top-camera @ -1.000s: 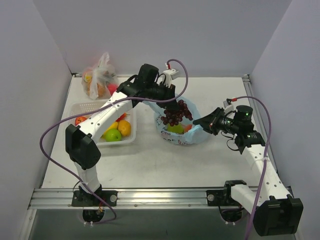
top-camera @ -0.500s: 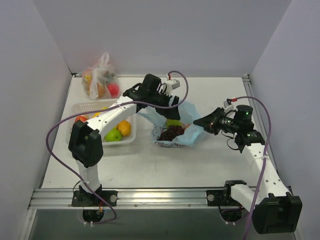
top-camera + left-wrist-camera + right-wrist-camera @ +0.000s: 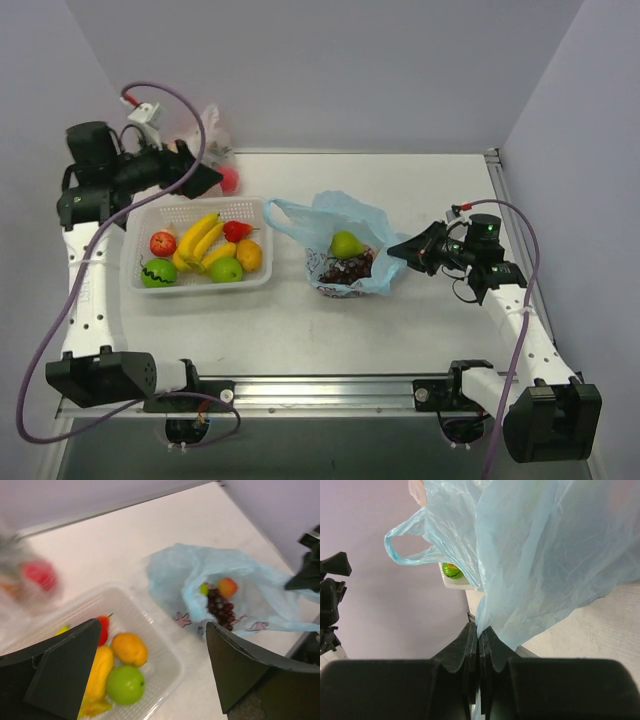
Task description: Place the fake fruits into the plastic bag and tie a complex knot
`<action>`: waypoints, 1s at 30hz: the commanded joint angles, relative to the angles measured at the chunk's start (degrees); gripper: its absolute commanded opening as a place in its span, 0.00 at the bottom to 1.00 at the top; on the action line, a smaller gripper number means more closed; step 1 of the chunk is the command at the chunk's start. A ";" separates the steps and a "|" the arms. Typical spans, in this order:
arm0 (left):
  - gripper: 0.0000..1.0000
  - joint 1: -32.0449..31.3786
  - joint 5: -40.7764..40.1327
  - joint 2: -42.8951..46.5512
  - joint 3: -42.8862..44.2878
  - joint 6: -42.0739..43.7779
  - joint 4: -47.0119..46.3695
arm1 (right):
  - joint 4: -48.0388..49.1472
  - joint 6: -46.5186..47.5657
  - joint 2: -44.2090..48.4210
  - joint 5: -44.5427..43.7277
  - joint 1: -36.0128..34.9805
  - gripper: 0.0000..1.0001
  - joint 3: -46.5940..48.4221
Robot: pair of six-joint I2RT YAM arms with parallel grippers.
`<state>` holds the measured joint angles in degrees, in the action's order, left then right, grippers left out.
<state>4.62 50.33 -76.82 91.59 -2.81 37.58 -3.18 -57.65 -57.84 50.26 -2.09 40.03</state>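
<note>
White matte tabletop (image 3: 330, 330), boxed in by plain pale lilac-grey panels: back wall (image 3: 330, 70), left wall (image 3: 35, 80), right wall (image 3: 590, 130). Aluminium rail (image 3: 330, 392) along near edge, second rail (image 3: 497, 165) down right edge. Dark grey floor (image 3: 330, 455) below. Soft even light, faint shadows.

The left arm stands tall at far left, left gripper (image 3: 208, 181) aimed rightward, jaws spread wide, empty. The right arm reaches inward, right gripper (image 3: 393, 254) jaws pinched together on the plastic bag (image 3: 350, 213).
</note>
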 commanded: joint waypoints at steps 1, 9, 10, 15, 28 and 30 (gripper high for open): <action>0.98 10.18 0.40 1.32 -1.41 17.49 19.48 | -0.33 2.01 1.15 -0.51 -0.73 0.00 -0.74; 0.95 20.16 -22.90 -0.88 -8.87 28.82 27.81 | -0.25 2.36 1.86 -0.78 -1.25 0.00 -1.45; 0.95 20.08 -22.82 -0.44 -10.10 29.09 27.46 | -0.16 2.36 1.95 -0.95 -1.25 0.00 -1.62; 0.95 13.84 -30.98 0.35 -18.63 19.52 22.45 | 0.19 2.10 1.68 -0.95 -1.25 0.00 -1.71; 0.96 -0.05 -54.62 -3.51 -26.82 -3.07 8.82 | 0.37 2.19 1.07 -0.78 -1.08 0.00 -1.10; 0.93 0.73 -53.51 -4.40 -26.20 -3.09 8.91 | 0.37 2.36 0.81 -0.60 -0.90 0.00 -0.83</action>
<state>4.58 1.52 -80.07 64.58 -0.86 50.28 -3.90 -56.42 -57.19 49.47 -3.05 38.72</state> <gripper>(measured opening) 0.943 0.031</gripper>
